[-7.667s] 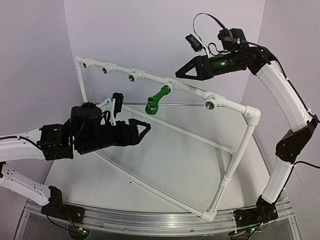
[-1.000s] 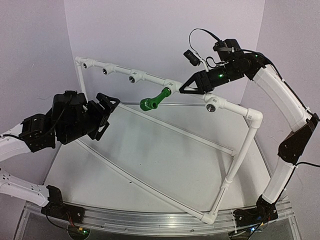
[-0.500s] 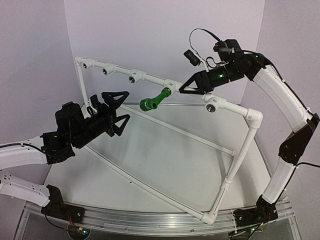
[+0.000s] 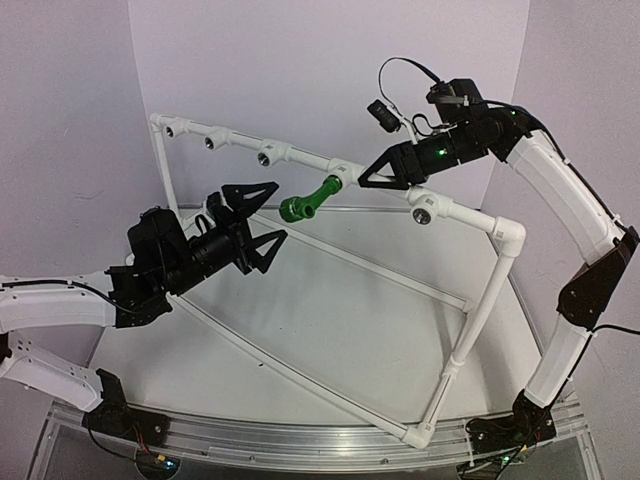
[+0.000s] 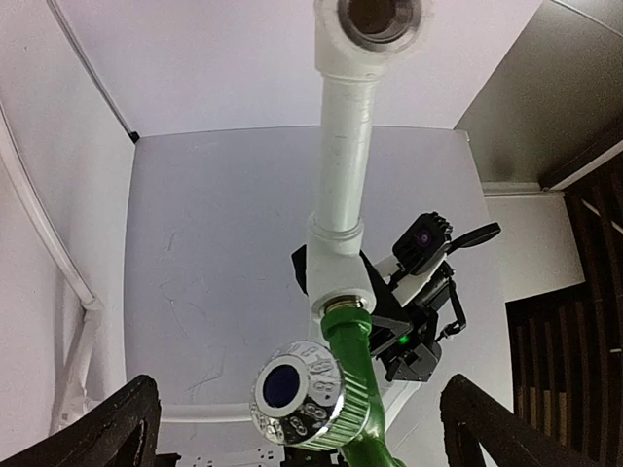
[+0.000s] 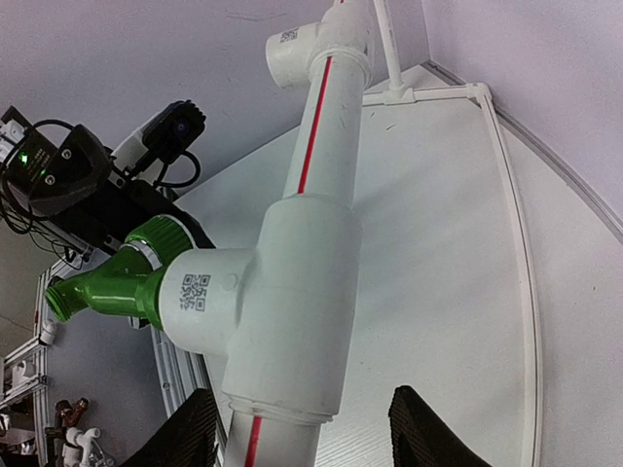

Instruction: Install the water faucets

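Green tap: seated in white tee, just ahead of left pincer (spread wide, empty). Right pincer: parted, straddling that tee, gripping nothing.

A: Where's the green tap?
B: Seated in the white tee's side port, pointing left.
A: The right gripper?
B: Fingers spread, either side of the pipe, not touching

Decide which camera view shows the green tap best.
Top external: the whole green tap shows, jutting from the white pipe. Left wrist crops it at the bottom edge. Right wrist shows only part, beside the fitting.
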Robot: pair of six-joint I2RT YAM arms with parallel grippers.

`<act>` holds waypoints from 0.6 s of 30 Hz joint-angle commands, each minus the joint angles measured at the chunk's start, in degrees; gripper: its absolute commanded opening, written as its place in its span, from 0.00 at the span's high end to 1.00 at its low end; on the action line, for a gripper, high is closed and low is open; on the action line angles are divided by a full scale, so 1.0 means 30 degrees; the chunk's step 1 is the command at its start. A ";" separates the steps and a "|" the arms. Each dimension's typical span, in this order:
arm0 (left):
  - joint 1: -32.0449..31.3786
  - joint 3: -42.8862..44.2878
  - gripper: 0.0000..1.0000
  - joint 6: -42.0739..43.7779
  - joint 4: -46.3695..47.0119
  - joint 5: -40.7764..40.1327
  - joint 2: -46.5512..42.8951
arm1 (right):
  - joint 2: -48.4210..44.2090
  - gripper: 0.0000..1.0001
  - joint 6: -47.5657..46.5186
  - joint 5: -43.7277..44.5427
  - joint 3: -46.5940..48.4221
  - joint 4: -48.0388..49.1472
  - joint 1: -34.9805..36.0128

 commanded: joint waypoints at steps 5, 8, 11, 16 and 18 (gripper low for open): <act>0.0094 0.0967 0.00 -0.1233 0.1736 0.1531 0.0874 | 0.0176 0.37 -0.0589 0.0784 -0.0583 -0.1844 0.0157; 0.0094 0.1504 0.00 -0.1136 0.1986 0.2323 0.1434 | 0.0176 0.35 -0.0607 0.0783 -0.0615 -0.1875 0.0171; 0.0095 0.1637 0.01 -0.1215 0.2206 0.2751 0.1730 | 0.0132 0.31 -0.0612 0.0761 -0.0670 -0.1930 0.0175; 0.0007 0.2299 0.04 -0.0435 0.1916 0.3101 0.1903 | -0.0112 0.26 -0.0825 0.0828 -0.1067 -0.2068 0.0186; 0.0001 0.2880 0.06 0.0027 0.1439 0.3380 0.2024 | -0.0232 0.26 -0.0934 0.0829 -0.1216 -0.2186 0.0202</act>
